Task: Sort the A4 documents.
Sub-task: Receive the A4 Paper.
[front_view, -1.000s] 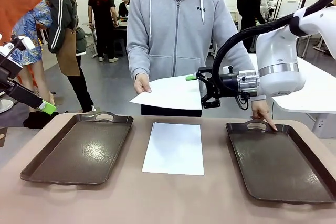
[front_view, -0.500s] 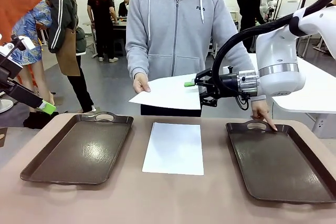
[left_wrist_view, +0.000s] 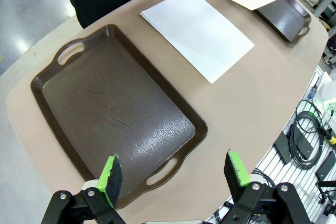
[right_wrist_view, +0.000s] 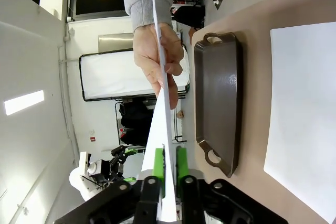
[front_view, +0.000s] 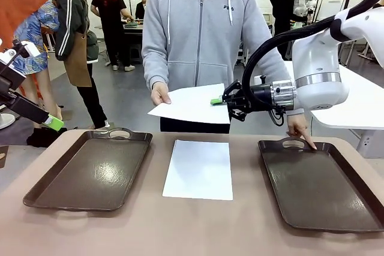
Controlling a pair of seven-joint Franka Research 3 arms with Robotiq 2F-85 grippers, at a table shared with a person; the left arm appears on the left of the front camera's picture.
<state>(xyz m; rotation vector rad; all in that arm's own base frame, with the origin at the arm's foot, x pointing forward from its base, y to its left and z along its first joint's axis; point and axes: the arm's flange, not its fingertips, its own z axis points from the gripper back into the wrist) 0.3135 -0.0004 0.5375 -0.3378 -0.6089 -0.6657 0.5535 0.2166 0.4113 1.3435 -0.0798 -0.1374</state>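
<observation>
Both pads [right_wrist_view: 159,163] of the right hand [right_wrist_view: 169,151] pinch the A4 document [right_wrist_view: 160,129], edge-on in its wrist view; left hand [left_wrist_view: 173,169] gapes

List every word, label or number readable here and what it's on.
No text reads clearly.
Chest logo on the grey hoodie: too small to read.
Held A4 document: blank.
A4 document lying flat: blank.

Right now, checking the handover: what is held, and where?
The right gripper pinches the raised sheet by its right edge; the person's hand holds its left.
</observation>
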